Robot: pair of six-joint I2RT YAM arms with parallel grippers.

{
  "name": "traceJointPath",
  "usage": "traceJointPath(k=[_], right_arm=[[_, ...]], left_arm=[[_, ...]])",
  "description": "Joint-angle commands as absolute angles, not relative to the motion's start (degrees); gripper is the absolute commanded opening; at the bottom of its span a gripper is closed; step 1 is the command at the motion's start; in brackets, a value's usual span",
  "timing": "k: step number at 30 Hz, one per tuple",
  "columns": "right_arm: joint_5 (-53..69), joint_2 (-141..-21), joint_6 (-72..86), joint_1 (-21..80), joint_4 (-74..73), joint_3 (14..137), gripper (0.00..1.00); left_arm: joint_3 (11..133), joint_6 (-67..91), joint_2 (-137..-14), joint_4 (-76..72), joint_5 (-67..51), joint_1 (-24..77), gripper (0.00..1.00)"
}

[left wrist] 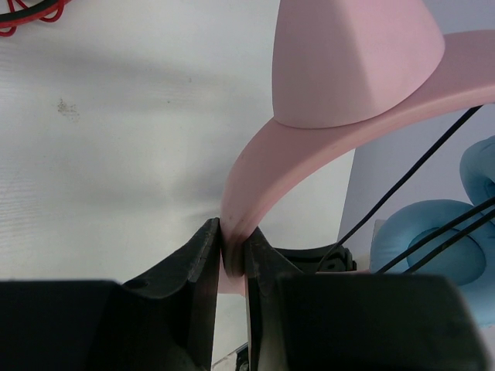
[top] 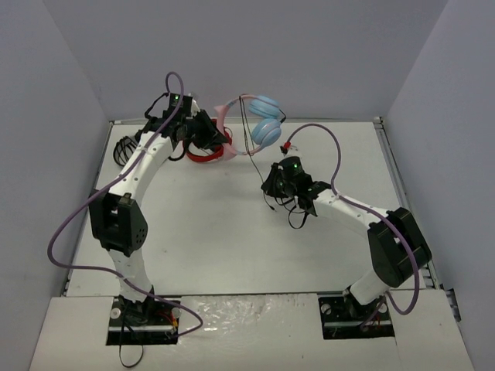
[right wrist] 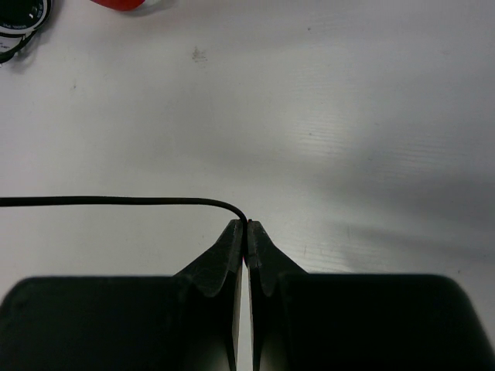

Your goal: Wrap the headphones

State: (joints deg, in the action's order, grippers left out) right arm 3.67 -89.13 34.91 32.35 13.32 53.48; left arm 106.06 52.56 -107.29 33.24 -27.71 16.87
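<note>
The headphones point(top: 263, 124) have a pink cat-eared headband point(left wrist: 325, 116) and light blue ear cups point(left wrist: 433, 247). They are held up off the table at the back middle. My left gripper point(top: 210, 130) is shut on the pink headband, which it pinches between its fingertips point(left wrist: 232, 247). The thin black cable point(top: 249, 135) loops around the headband and hangs down to my right gripper point(top: 272, 185). My right gripper is shut on the cable point(right wrist: 116, 201) at its fingertips point(right wrist: 246, 232), above the table.
Red-and-black headphones point(top: 207, 151) lie under my left gripper; their cable shows in the left wrist view point(left wrist: 27, 15). Black-and-white headphones point(top: 124, 151) lie at the table's far left edge. Grey walls stand around the table.
</note>
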Motion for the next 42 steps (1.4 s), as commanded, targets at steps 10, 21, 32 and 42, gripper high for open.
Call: traceJointPath(k=[10,21,32,42], right_arm=[[6.2,-93.1,36.2,28.3,22.2,54.0,0.0],[5.9,-97.1,32.5,27.3,22.2,58.8,0.0],[6.6,-96.7,25.9,26.6,22.4,60.6,0.0],[7.7,-91.8,25.3,26.6,24.6,57.5,0.0]], left_arm=[[98.8,49.3,-94.5,28.0,-33.8,16.3,0.0],[89.4,43.2,-89.2,32.8,-35.9,17.1,0.0],[86.6,34.6,-88.7,38.5,-39.6,17.7,0.0],[81.2,39.8,-84.7,26.6,-43.5,17.6,0.0]])
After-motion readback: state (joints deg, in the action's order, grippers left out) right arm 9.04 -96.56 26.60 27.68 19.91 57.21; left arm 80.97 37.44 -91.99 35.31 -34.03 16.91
